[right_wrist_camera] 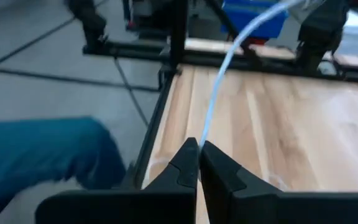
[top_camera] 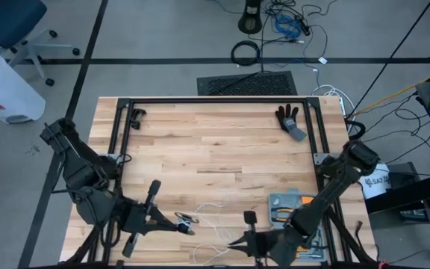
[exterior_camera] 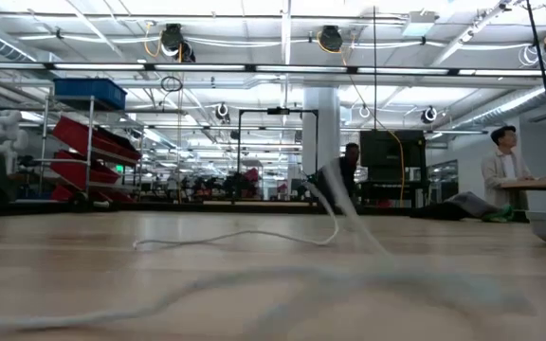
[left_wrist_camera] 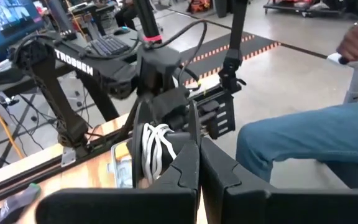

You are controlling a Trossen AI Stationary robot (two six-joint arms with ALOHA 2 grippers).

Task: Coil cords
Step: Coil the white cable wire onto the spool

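My right gripper is closed and pinches the white cord. My left gripper is closed on the reel wrapped with cord.

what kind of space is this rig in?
Likely an open robotics lab or workshop: exposed ceiling lights, racks with red bins, a person at a desk, loose floor cables beyond the wooden table.

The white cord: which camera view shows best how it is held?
The right wrist view: the white cord runs straight out of the shut right gripper. The left wrist view shows loops at the left gripper. The high view shows thin slack; the low view a blurred strand.
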